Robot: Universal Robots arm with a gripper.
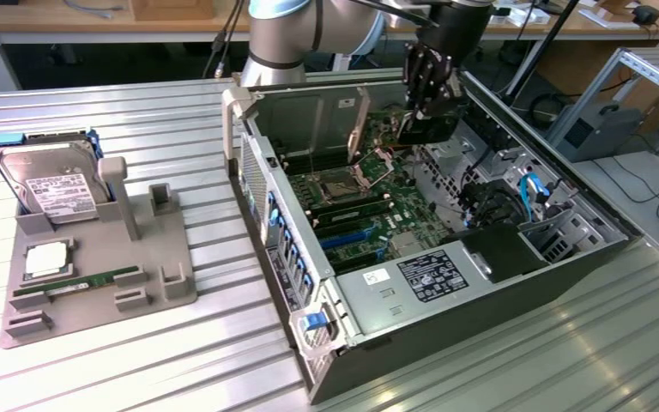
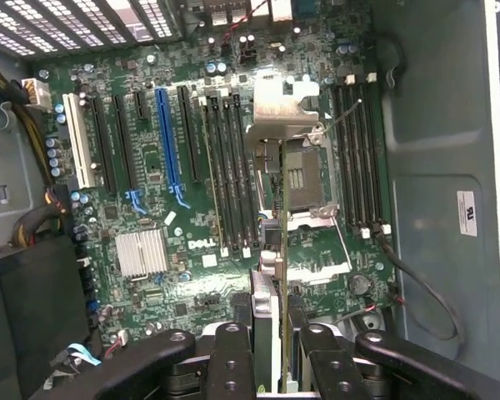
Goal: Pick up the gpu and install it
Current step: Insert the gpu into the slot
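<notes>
Arm is holding the gpu [image 1: 427,130] over the open pc case [image 1: 306,283], fingers [image 1: 424,81] clamping it from both sides. In the exterior view the card is hanging at roughly 1 o'clock from the case's middle, above the motherboard [image 1: 359,202] and near the rear wall (can't tell whether it's touching anything underneath). Wrist view is showing the gpu [image 2: 268,325] edge-on between the fingers [image 2: 232,358], with the motherboard [image 2: 192,250] spreading out beyond it. Blue slot [image 2: 168,142], white slot [image 2: 81,142] and open cpu socket [image 2: 300,171] are all showing there, and the card's edge is lining up nearer the socket than the blue slot. On the desk [image 1: 135,120], grey fixture [image 1: 135,257] is sitting at 9 o'clock from the case, carrying the hard drive [image 1: 49,184], a ram stick [image 1: 78,281] and a cpu chip [image 1: 47,257].
</notes>
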